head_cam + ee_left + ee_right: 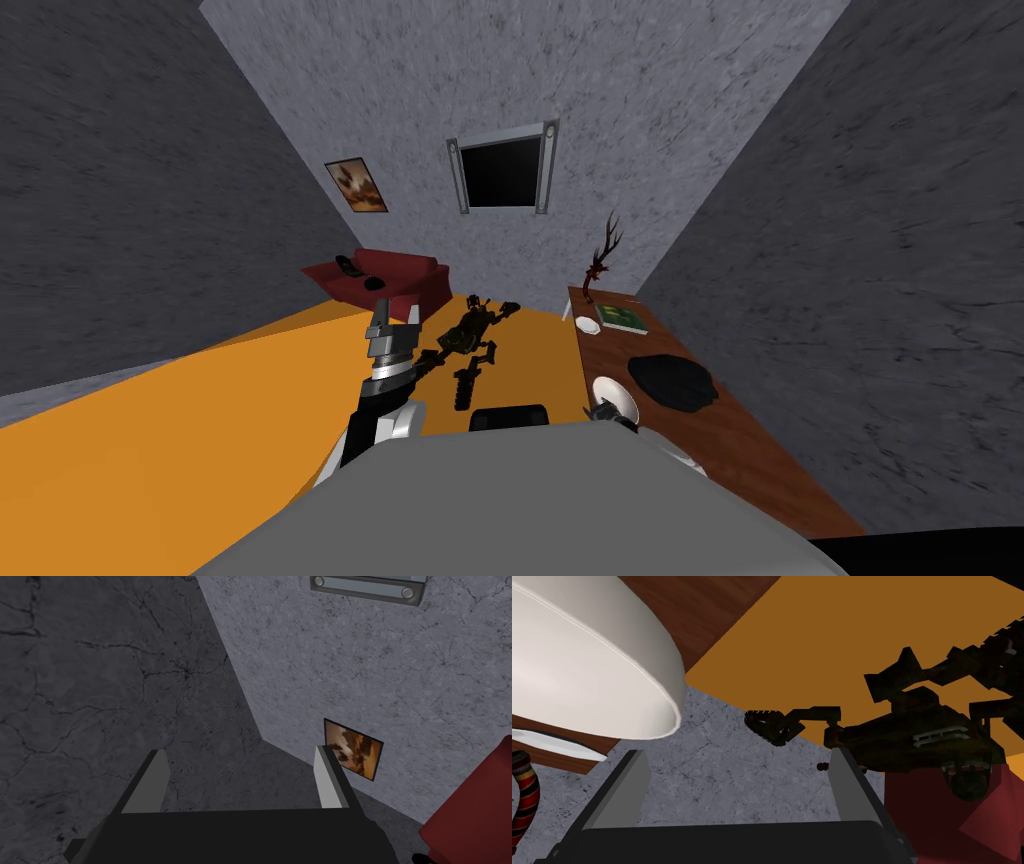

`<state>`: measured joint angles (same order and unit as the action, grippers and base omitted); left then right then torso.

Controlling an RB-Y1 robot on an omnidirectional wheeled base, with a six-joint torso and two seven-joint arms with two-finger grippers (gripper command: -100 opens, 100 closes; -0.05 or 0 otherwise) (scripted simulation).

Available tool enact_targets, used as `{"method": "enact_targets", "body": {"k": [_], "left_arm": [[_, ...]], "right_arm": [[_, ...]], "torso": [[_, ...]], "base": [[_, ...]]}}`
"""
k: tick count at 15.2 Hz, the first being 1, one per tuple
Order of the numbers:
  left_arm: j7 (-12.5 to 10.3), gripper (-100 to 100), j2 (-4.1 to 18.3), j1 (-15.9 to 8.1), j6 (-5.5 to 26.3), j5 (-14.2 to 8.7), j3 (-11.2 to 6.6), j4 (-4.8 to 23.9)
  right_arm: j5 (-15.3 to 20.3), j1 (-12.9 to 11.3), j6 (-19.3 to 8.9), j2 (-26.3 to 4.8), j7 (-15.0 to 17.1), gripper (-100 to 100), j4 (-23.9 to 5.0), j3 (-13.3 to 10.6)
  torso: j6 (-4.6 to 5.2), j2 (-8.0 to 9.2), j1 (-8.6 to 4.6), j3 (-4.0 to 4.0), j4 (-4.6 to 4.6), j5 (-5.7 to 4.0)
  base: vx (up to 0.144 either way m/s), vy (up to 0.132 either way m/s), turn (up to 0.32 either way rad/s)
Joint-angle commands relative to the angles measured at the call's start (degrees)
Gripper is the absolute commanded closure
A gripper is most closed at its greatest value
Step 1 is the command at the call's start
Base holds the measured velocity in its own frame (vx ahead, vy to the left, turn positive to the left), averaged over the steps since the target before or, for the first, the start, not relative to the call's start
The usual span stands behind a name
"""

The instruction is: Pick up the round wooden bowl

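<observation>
Brown table [760, 450] along wall | right gripper [737, 781]: fingers wide apart, empty; white round bowl [587, 661] just beside one finger, at table's rug-side edge | left gripper [392, 325]: fingers wide apart, forearm raised over orange rug [200, 430]
</observation>
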<state>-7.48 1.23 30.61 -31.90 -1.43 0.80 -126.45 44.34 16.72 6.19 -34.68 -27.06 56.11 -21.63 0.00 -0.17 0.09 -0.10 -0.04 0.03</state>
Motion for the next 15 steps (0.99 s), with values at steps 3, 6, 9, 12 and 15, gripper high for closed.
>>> {"method": "enact_targets", "body": {"k": [3,6,9,12,15], "left_arm": [[0.00,0,0.00,0.00,0.00,0.00,0.00,0.00],[0.00,0,0.00,0.00,0.00,0.00,0.00,0.00],[0.00,0,0.00,0.00,0.00,0.00,0.00,0.00],[0.00,0,0.00,0.00,0.00,0.00,0.00,0.00],[0.00,0,0.00,0.00,0.00,0.00,0.00,0.00]], "right_arm": [[2.59,-0.37,-1.03,-0.26,-1.62,-100,-4.71,-1.06],[4.81,-0.84,-1.79,-0.95,-2.69,-100,-8.65,-2.32],[5.76,-1.04,-2.12,-1.22,-3.15,-100,-10.34,-2.87],[7.30,-1.35,-2.64,-1.63,-3.90,-100,-13.08,-3.77],[8.74,-1.62,-3.12,-1.98,-4.59,-100,-15.65,-4.64]], "torso": [[0.00,0.00,0.01,-0.01,-0.01,0.00],[0.00,0.02,0.01,0.01,0.00,0.00],[0.01,0.07,0.01,0.04,0.01,0.01],[0.01,0.09,0.02,0.05,0.02,0.00],[0.01,0.08,0.03,0.04,0.01,0.01]], "base": [[0.052,0.013,0.090],[0.044,0.013,0.076],[0.033,0.010,0.070],[0.030,0.013,0.051],[0.034,0.014,0.073]]}}
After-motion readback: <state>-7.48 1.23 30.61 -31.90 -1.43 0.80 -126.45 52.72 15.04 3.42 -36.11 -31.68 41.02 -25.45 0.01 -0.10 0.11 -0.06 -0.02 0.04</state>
